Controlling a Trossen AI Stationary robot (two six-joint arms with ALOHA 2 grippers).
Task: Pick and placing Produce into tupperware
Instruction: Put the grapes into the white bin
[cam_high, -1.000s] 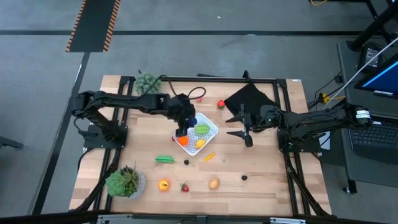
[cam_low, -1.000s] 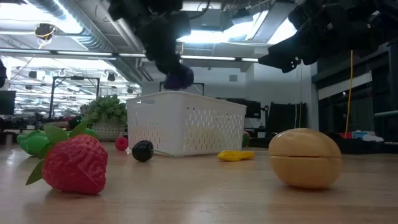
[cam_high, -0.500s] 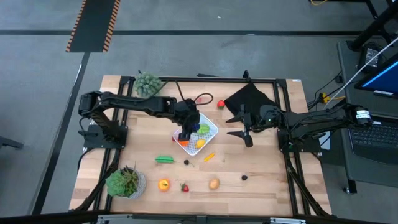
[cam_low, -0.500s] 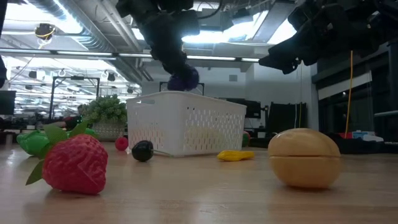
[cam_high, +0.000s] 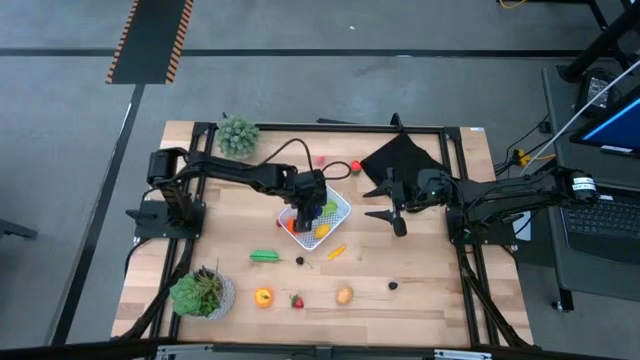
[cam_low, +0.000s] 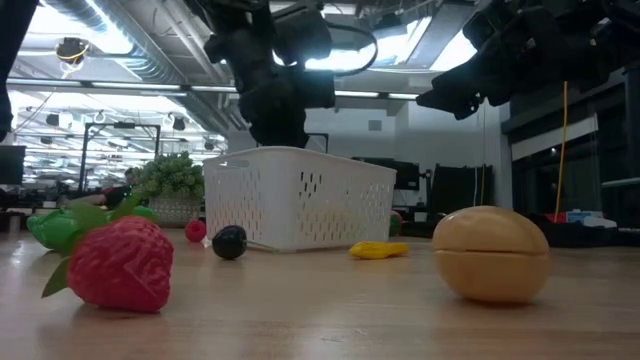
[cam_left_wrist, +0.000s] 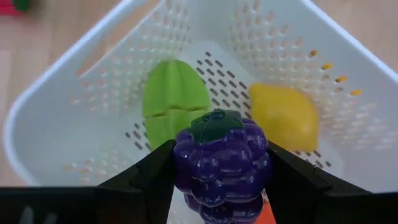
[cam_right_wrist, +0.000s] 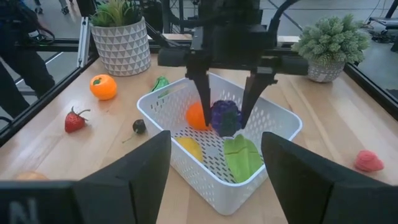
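Observation:
The white tupperware (cam_high: 338, 203) stands at the table's middle. It holds a green piece (cam_left_wrist: 174, 109), a yellow lemon (cam_left_wrist: 283, 115) and an orange (cam_right_wrist: 197, 116). My left gripper (cam_high: 308, 212) reaches down into the tupperware, shut on a purple bunch of grapes (cam_left_wrist: 221, 162). The right wrist view shows the grapes (cam_right_wrist: 225, 117) below the rim (cam_right_wrist: 283, 121). My right gripper (cam_high: 380, 202) waits open, right of the tupperware, with nothing between its fingers. More produce lies on the wood along the near side. My left gripper pinches the grape bunch by its two opposite sides (cam_left_wrist: 180, 168) between its two fingers (cam_left_wrist: 155, 177). The fingers come from above, slanting down into the tupperware. The bunch's green cap (cam_left_wrist: 216, 123) points away from the wrist. Whether the bunch touches the bottom, I cannot tell.
On the wood lie a green piece (cam_high: 265, 256), a small dark one (cam_high: 299, 261), a yellow-orange one (cam_high: 336, 252), an orange (cam_high: 263, 296), a strawberry (cam_high: 296, 300), a tan one (cam_high: 344, 295) and a red one (cam_high: 354, 166). Potted plants (cam_high: 238, 133) (cam_high: 203, 292) stand at left. A black cloth (cam_high: 402, 158) lies far right.
My left gripper has gone down and a little toward the table's right edge, carrying the grapes from above the tupperware's rim to inside it. In the low view the grapes have sunk out of sight behind the wall.

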